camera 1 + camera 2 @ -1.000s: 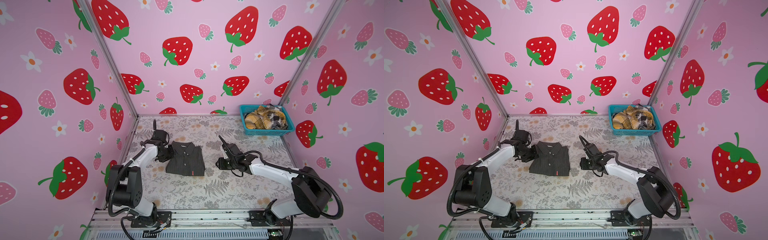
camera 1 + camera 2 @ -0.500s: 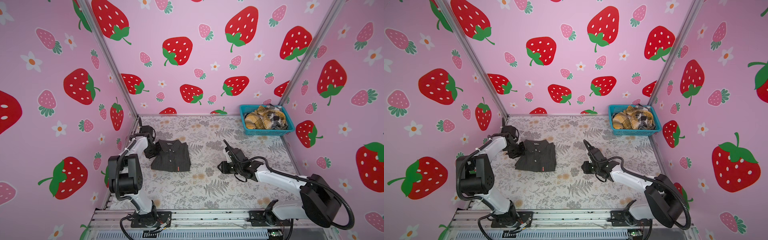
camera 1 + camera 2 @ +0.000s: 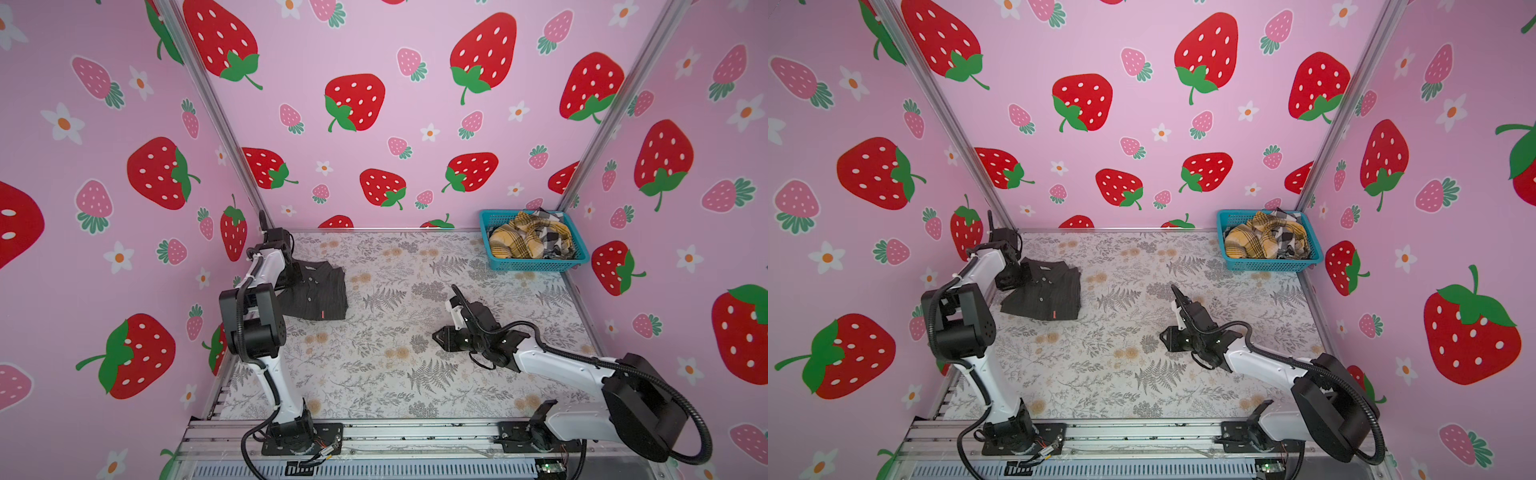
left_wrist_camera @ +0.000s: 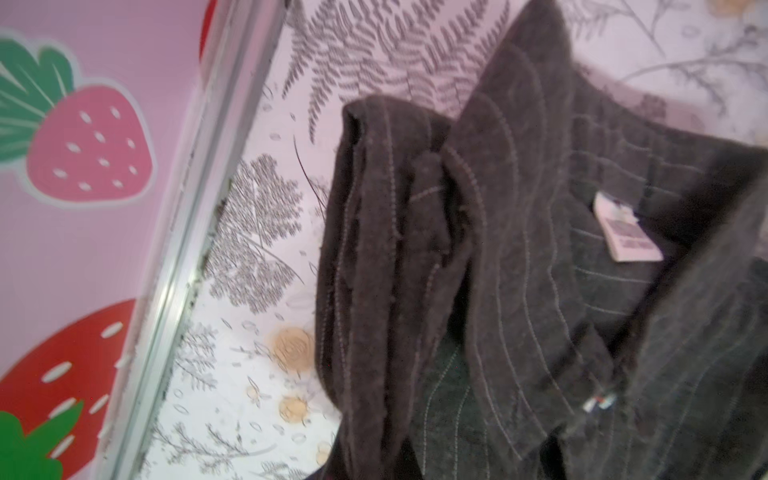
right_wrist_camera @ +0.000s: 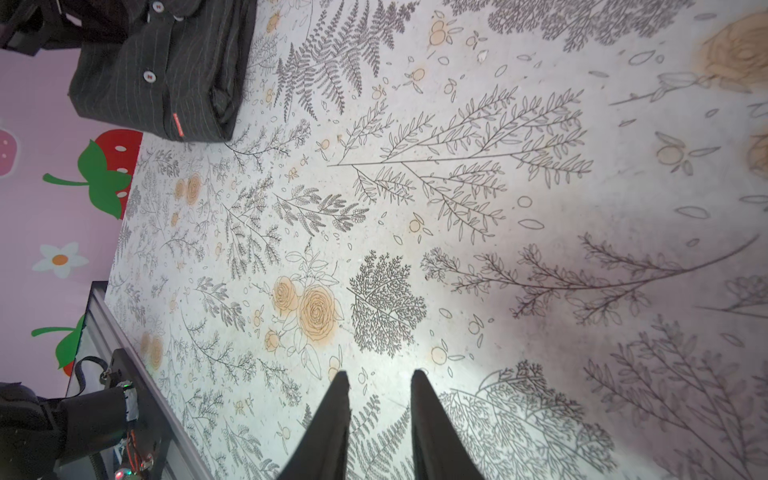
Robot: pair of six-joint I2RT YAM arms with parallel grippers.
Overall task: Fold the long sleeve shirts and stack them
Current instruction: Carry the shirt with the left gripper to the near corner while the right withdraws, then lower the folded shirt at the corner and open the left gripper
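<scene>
My left gripper [image 3: 292, 274] is pinched shut on the collar-side edge of the dark shirt [image 3: 320, 297]. Its fingers don't show in the wrist view; I only see bunched pinstriped cloth rising close to the lens, with a white neck label [image 4: 623, 232] just past the fold. From the grip, the folded shirt spreads flat away across the table [image 3: 395, 374], buttons up. The side wall [image 4: 83, 249] sits just behind the gripper, on the side away from the shirt.

My right gripper [image 5: 378, 374] is narrowly parted with nothing between the tips, and it hangs low over bare table. The dark shirt lies well ahead of it, apart from it, with its red hem tag [image 5: 178, 124] turned this way. The basket [image 3: 536, 264] sits far off behind this gripper, in the back corner. A yellow shirt [image 3: 519, 241] and a check shirt [image 3: 555, 241] are heaped loose inside it.
</scene>
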